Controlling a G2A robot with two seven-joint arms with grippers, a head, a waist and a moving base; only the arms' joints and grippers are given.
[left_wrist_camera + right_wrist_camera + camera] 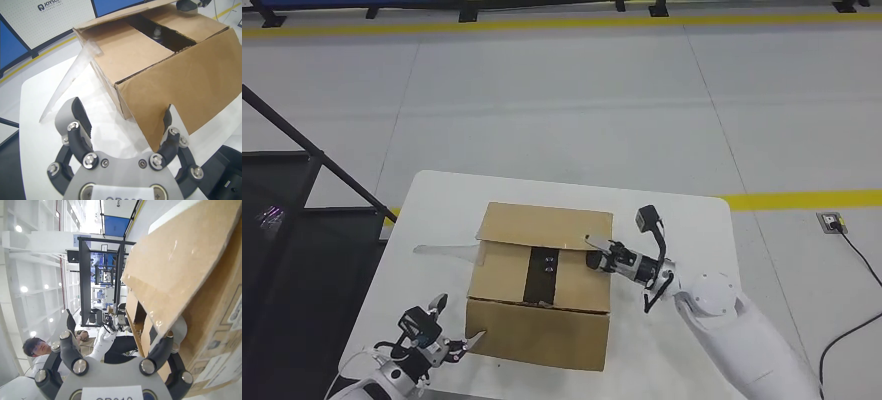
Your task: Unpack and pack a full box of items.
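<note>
A cardboard box (542, 320) sits at the centre of the top view on a white table (442, 200). Its inner flaps lie almost shut, leaving a dark slot (542, 275) down the middle. Through that slot the left wrist view shows a dark capped container (157, 33); the rest of the contents are hidden. A clear tape strip (447, 248) sticks out from the box's upper left corner.

The left gripper (457, 322), at the lower left of the top view, has its jaws spread wide and holds nothing. One fingertip is at the box's near corner; contact is hard to judge. The right gripper (594, 252), right of centre, is also spread wide. A raised flap (170, 266) covers most of one finger, and the other finger (70, 321) stands well apart from it.
</note>
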